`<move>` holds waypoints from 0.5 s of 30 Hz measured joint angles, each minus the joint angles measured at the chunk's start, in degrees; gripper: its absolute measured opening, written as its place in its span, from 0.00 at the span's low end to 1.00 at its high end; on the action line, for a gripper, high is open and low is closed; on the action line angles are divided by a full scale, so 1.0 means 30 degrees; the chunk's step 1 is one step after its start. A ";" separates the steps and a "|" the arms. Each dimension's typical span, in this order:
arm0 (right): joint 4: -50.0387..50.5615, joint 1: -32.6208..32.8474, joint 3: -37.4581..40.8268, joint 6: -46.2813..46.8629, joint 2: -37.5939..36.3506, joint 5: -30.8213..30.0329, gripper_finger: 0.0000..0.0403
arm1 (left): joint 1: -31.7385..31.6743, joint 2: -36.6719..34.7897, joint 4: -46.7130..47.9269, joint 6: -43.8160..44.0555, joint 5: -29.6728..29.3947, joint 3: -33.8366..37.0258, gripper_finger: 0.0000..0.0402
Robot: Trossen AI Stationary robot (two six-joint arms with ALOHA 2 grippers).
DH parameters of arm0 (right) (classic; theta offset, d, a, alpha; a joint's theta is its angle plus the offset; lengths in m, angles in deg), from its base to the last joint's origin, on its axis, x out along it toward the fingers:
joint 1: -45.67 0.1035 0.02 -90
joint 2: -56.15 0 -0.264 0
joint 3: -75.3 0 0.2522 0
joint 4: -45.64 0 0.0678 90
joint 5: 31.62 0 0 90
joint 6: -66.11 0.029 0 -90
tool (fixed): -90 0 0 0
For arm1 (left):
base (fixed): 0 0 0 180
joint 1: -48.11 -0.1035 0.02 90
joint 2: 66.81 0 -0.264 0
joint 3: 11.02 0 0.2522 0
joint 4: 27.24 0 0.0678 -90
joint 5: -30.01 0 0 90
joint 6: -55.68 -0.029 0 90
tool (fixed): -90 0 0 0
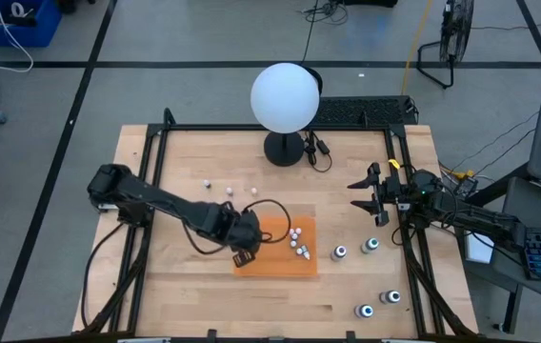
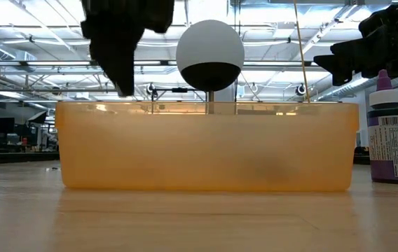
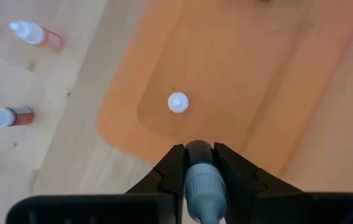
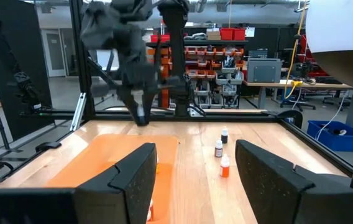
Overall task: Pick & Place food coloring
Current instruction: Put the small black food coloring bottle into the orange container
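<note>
The high camera is looking straight down on the whole table, with the orange tray (image 1: 275,248) near its middle. The low camera is sitting at table-top height right against the orange tray's (image 2: 206,145) long wall, facing the globe lamp (image 2: 210,54) behind it. The left wrist camera is pointing down onto the tray's (image 3: 238,68) floor from close above. The right wrist camera is looking level across the tray (image 4: 111,158) from farther off.

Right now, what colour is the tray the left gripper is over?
Orange tray; the high view shows it best, under the left gripper.
</note>
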 joint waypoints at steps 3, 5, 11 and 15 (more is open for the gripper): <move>0.0000 0.0000 0.0007 0.0000 0.0003 0.0003 0.51 | 0.0033 0.1280 -0.0238 -0.0493 0.0294 0.0000 0.17; -0.0009 -0.0002 -0.0001 0.0006 0.0007 0.0006 0.51 | -0.0061 0.2253 -0.0350 -0.0691 0.0782 0.0000 0.17; -0.0033 -0.0003 -0.0001 0.0000 0.0003 0.0000 0.52 | -0.0490 0.4480 -0.1222 -0.0946 0.2253 0.0000 0.17; -0.0023 0.0000 0.0006 0.0006 0.0007 0.0006 0.52 | -0.0587 0.5215 -0.1509 -0.0990 0.2585 -0.0036 0.17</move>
